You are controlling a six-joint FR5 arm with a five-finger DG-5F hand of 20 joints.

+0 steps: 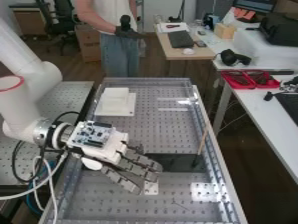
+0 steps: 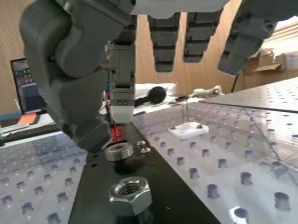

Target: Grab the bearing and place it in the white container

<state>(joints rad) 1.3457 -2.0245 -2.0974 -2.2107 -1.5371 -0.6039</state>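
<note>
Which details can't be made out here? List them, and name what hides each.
High view: the end of the dark strip nearer the arm, covered by the hand.
High view: the inside of the white container, too small to tell its depth.
Wrist view: whether the thumb touches the bearing, too tight to tell.
Wrist view: part of the red item, behind a finger.

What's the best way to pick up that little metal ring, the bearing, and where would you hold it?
Probably by its outer rim, from above: thumb on one side, a finger opposite. The bearing is a short round ring on a dark strip, and the hex nut near it makes that side awkward.
</note>
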